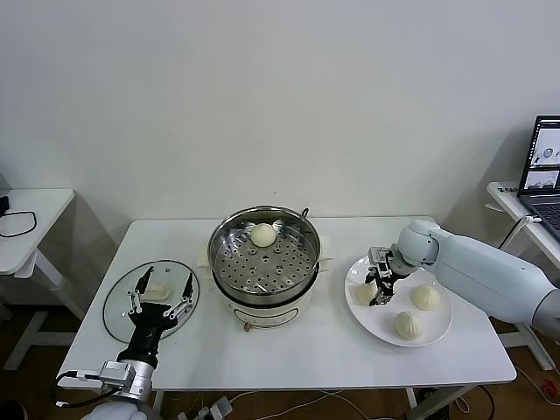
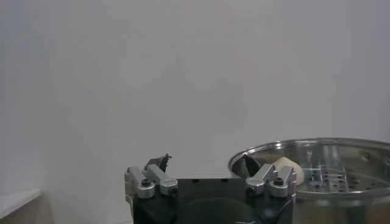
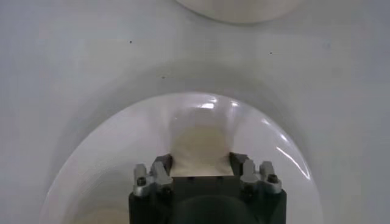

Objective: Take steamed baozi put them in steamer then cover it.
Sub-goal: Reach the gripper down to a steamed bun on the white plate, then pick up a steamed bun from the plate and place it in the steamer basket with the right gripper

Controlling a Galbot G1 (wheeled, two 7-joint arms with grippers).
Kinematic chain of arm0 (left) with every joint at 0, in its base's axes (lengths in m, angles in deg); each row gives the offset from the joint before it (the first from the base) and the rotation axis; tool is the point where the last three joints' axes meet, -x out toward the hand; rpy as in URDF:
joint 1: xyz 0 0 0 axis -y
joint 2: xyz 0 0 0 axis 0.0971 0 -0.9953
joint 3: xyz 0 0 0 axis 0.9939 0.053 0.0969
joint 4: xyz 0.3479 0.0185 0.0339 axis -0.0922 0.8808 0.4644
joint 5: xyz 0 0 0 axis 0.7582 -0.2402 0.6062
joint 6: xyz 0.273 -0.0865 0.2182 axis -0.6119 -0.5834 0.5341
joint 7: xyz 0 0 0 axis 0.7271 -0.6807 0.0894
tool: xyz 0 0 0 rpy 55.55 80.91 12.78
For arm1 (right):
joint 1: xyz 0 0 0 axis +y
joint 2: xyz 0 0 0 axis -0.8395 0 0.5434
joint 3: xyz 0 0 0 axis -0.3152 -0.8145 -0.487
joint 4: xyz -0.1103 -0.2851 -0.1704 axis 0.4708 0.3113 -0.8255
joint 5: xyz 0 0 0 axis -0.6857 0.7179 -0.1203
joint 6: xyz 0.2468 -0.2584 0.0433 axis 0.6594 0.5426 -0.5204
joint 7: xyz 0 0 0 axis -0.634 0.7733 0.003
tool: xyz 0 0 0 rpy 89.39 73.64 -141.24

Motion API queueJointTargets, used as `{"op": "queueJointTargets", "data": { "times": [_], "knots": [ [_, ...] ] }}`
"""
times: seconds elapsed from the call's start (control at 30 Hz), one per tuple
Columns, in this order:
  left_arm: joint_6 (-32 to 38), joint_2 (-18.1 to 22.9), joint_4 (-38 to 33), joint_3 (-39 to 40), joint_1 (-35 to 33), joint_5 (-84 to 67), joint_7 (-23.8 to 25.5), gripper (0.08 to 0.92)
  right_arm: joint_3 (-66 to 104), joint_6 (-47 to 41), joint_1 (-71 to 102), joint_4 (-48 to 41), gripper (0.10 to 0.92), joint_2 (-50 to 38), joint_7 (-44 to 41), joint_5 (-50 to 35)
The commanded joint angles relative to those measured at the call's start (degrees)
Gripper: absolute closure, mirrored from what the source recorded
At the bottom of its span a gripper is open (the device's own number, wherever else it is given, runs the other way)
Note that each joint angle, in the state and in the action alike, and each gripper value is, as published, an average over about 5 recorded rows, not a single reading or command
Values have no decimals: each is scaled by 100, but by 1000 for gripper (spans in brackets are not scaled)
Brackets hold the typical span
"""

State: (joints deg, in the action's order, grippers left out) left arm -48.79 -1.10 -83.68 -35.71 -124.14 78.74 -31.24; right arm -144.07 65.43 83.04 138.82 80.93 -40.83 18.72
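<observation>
The steamer (image 1: pixel 262 258) stands mid-table with one baozi (image 1: pixel 263 234) on its perforated tray; both also show in the left wrist view, the steamer (image 2: pixel 341 161) and the baozi (image 2: pixel 291 170). Three baozi lie on the white plate (image 1: pixel 437 331): one (image 1: pixel 363 294) at its left edge, one (image 1: pixel 426 297) and one (image 1: pixel 408 325). My right gripper (image 1: pixel 378 289) is down on the plate, its fingers still open but closing around the left baozi (image 3: pixel 201 146), which rests on the plate (image 3: pixel 109 164). My left gripper (image 1: pixel 160 293) is open and empty above the glass lid (image 1: pixel 118 308).
The lid lies flat on the table's left part. The table's front edge (image 1: pixel 289 385) is near my left arm. A white side table (image 1: pixel 35 219) stands far left, and a laptop (image 1: pixel 544 171) on a stand far right.
</observation>
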Motion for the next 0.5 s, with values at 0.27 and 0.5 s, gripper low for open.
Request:
{"op": "queueJointTargets", "data": {
  "times": [0.27, 0.5],
  "knots": [
    [-14, 6, -93, 37, -25, 9, -12, 177, -583, -266, -1009, 864, 381, -664, -229, -787],
    [-13, 0, -129, 86, -32, 19, -16, 177, -2228, -703, -3173, 2104, 384, -1196, -322, -1986]
  ]
}}
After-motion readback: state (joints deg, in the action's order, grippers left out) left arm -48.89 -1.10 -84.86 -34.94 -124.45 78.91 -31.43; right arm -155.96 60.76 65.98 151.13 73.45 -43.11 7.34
